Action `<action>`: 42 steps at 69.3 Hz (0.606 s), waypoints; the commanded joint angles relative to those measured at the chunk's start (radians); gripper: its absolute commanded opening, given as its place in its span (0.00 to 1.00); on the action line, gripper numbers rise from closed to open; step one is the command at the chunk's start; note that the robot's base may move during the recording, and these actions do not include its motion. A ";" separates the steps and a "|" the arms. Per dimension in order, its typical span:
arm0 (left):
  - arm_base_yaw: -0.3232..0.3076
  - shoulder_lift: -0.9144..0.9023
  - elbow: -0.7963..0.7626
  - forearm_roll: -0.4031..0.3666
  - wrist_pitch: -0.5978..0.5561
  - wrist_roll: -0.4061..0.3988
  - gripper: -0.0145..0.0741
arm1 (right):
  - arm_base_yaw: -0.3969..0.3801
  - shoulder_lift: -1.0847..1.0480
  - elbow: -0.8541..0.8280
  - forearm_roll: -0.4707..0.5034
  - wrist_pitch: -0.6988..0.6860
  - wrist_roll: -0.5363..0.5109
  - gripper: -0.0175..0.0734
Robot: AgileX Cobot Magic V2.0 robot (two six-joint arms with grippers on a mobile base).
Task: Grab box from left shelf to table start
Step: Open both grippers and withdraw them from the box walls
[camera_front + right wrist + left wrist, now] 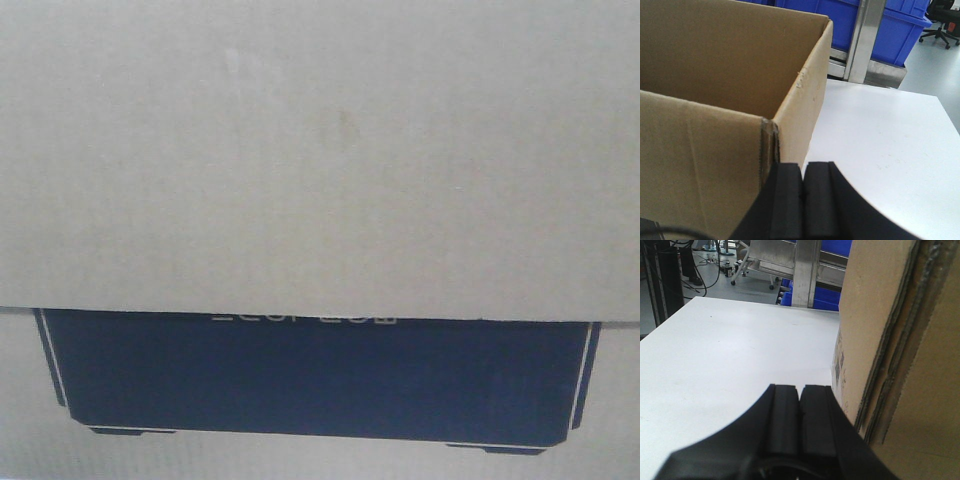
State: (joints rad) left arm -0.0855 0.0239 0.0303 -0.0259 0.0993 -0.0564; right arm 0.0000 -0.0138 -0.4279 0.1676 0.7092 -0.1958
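Observation:
The box (320, 150), tan corrugated cardboard, fills the whole front view, with its wide dark blue printed panel (320, 375) low down. In the left wrist view the box (890, 340) stands at the right, over the white table (740, 350). My left gripper (800, 387) is shut with nothing between its pads, close beside that wall. In the right wrist view the box (715, 145) is open-topped and stands at the left. My right gripper (803, 165) is shut and empty, just below the box's near corner. The left shelf is out of view.
The white table (880, 140) stretches on to the right of the box. Behind the table stand a metal rack upright (805, 270) and blue bins (890, 25). Cables and a dark stand (670, 280) are on the floor at far left.

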 commanded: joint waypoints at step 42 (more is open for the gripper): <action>-0.001 0.007 -0.003 -0.008 -0.078 -0.003 0.05 | -0.032 -0.004 0.072 -0.142 -0.312 0.196 0.25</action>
State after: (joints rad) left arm -0.0855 0.0239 0.0303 -0.0259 0.1008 -0.0564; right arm -0.0170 -0.0138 -0.3723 0.1101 0.5725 -0.0933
